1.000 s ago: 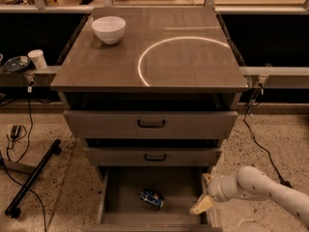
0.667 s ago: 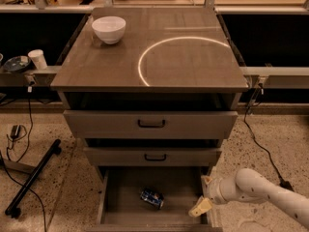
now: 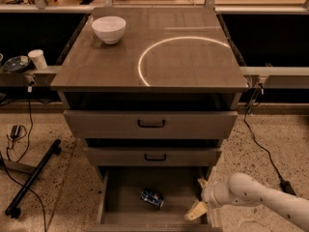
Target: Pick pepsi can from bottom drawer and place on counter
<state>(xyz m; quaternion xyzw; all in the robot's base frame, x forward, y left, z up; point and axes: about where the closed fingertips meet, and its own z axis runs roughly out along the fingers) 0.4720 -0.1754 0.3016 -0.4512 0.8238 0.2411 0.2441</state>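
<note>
In the lowest, pulled-out grey-brown drawer of the cabinet, a small blue drink can with white and red markings lies on its side on the plain flat floor, slightly right of the middle and turned at a slant. To the right of it, at the drawer's right wall, sits the cream-coloured two-finger tool. It is released: its fingers are spread, one toward the back and one toward the front, with nothing between them. The tool is near the can but does not touch it. A smooth white rounded arm carries the tool and comes in from the lower right corner over the speckled stone floor.

Above the open drawer, the middle drawer with a black handle and the top drawer with a black handle both stand partly pulled out. The large glossy grey-brown table on top shows a bright curved ring of reflected light, and a white round bowl stands upright near its back left corner. On a ledge to the left stands a small white cup, and a black pole lies across the floor at the lower left
</note>
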